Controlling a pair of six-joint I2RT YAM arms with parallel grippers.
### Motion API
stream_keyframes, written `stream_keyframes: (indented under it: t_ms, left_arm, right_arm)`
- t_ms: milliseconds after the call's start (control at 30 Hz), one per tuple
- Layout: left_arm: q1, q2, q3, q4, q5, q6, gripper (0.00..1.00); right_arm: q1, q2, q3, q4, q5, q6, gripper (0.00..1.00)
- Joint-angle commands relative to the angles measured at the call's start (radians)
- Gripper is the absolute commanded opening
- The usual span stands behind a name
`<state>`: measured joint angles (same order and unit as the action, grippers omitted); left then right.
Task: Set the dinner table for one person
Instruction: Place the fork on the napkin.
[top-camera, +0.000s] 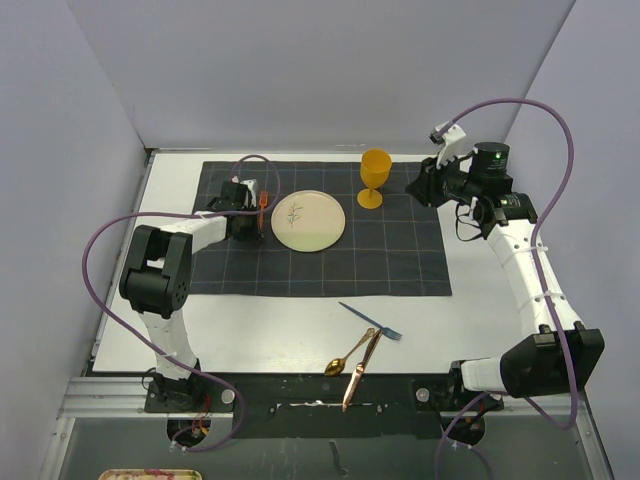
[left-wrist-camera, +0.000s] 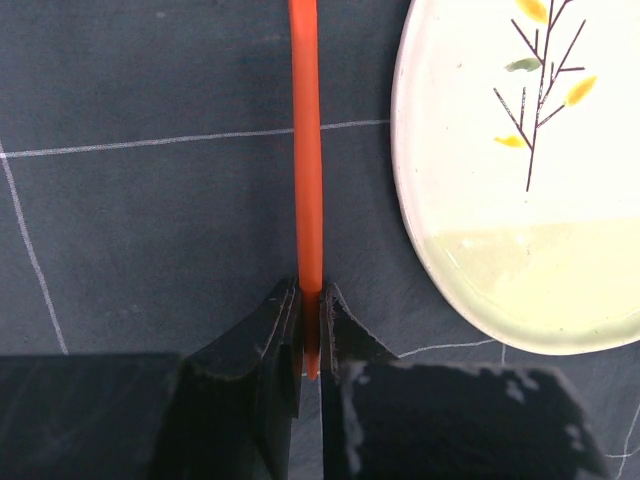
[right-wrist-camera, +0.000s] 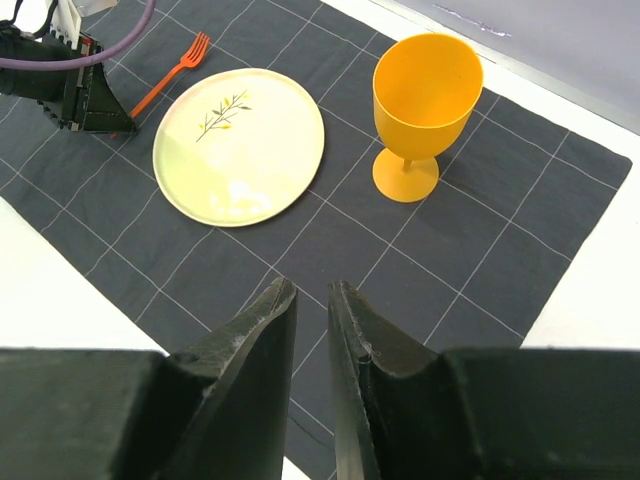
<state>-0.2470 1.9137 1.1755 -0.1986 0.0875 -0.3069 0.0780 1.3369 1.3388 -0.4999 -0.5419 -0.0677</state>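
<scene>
Dinner table (top-camera: 250, 330) (the white top beneath everything else) with both arms at its near edge. The left gripper (left-wrist-camera: 311, 300) was clamped on the handle end of an orange fork (left-wrist-camera: 305, 150), its jaws pressed against the thin handle from both sides. The fork lay on a dark grey cloth (top-camera: 380, 250) just left of a cream plate (top-camera: 308, 220) with a sprig pattern, close to its rim but apart from it. A yellow goblet (top-camera: 375, 175) stood upright on the cloth beyond the plate's right side. The right gripper (right-wrist-camera: 312, 290) hovered over the cloth's right part, jaws slightly apart with nothing between them. On bare table near the front edge lay a blue fork (top-camera: 370, 320), a gold spoon (top-camera: 348, 355) and a copper knife (top-camera: 360, 375).
</scene>
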Motion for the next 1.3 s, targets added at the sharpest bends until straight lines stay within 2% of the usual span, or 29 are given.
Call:
stream_keyframes:
  t_ms: [0, 533, 1267]
  left_arm:
    - [0.004, 0.013, 0.045, 0.003, 0.011, 0.005, 0.06]
    - [0.000, -0.023, 0.044, 0.002, 0.003, 0.018, 0.08]
    - [-0.006, -0.040, 0.071, -0.029, 0.000, 0.031, 0.16]
  right_arm:
    - [-0.007, -0.017, 0.040, 0.015, -0.029, 0.016, 0.21]
    - [-0.014, -0.012, 0.043, 0.023, -0.045, 0.021, 0.20]
    - [-0.024, -0.013, 0.049, 0.018, -0.078, 0.035, 0.20]
